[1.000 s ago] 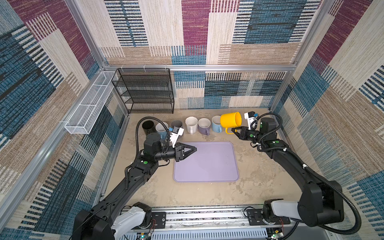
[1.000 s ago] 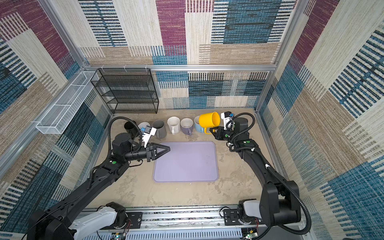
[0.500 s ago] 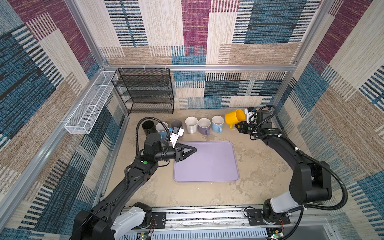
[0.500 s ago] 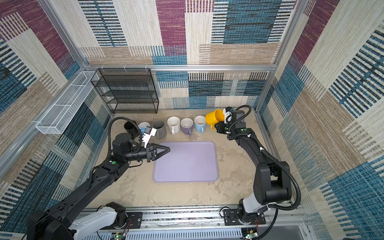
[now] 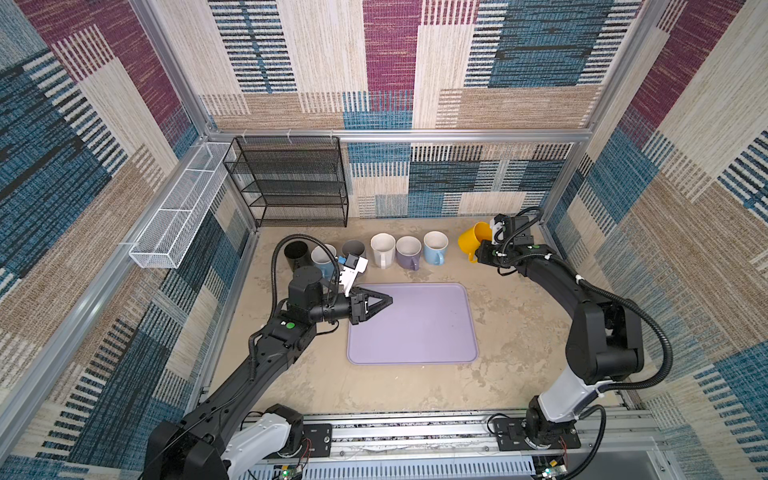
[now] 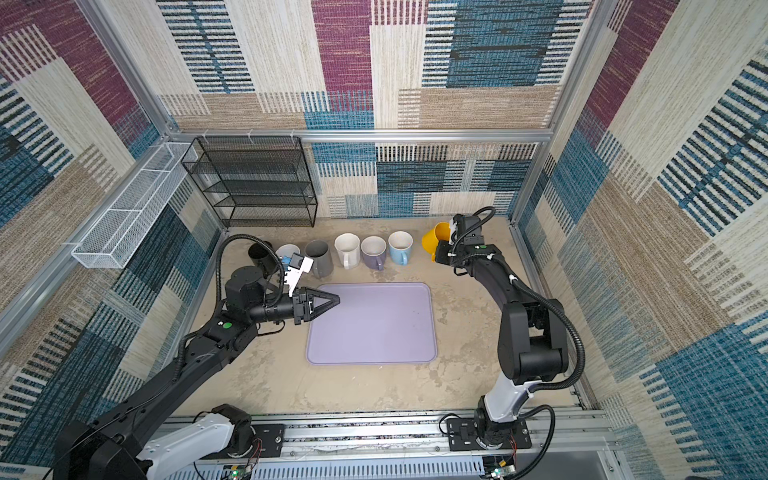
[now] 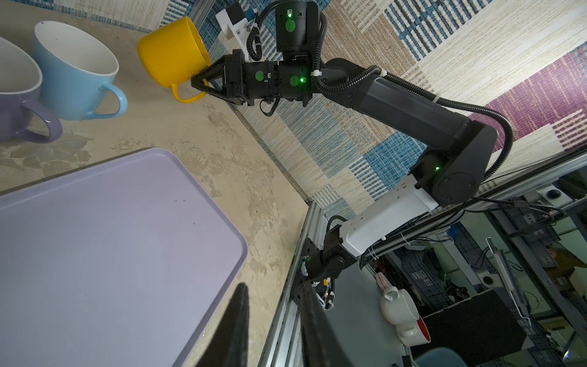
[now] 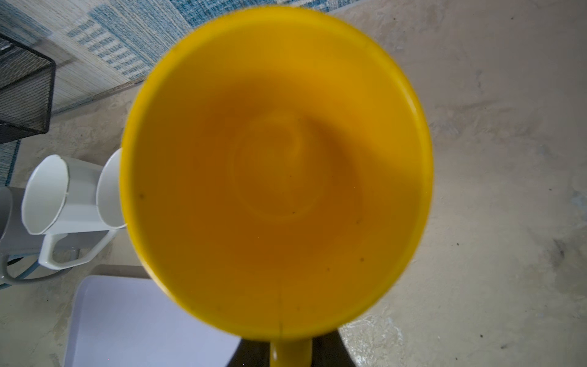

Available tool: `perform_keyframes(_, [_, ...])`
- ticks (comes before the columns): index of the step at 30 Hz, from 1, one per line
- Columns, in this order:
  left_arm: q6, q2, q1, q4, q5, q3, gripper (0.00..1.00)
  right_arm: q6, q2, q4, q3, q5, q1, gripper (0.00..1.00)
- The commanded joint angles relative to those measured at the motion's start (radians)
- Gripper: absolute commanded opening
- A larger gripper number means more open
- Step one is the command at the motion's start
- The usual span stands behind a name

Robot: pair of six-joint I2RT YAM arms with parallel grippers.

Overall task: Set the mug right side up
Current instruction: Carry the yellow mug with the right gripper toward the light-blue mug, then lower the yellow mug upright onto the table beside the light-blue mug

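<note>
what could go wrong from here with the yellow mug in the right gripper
1. The right gripper holds the yellow mug only near its handle, and the mug is tilted. It could pivot or slip in the grip before it is upright.
2. The light blue mug stands close beside it, so setting the yellow mug down there might knock it.
3. The corner post is close behind the wrist, and turning further might brush it.

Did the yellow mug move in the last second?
Yes. In a top view the yellow mug has shifted right, away from the light blue mug it overlapped before.
</note>
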Motion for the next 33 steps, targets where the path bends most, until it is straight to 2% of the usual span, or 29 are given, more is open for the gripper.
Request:
perform_keyframes(1, [0.026, 0.001, 0.001, 0.006, 0.008, 0.009, 0.25, -0.004, 0.026, 0.016, 0.038, 0.057, 0.0, 0.0])
perform_keyframes(19, [0.03, 0.027, 0.001, -0.006, 0.015, 0.03, 0.25, -0.063, 0.305, -0.214, 0.366, 0.207, 0.053, 0.0])
perform_keyframes(33, [0.051, 0.035, 0.001, -0.037, 0.016, 0.046, 0.25, -0.073, 0.41, -0.293, 0.485, 0.297, 0.112, 0.0])
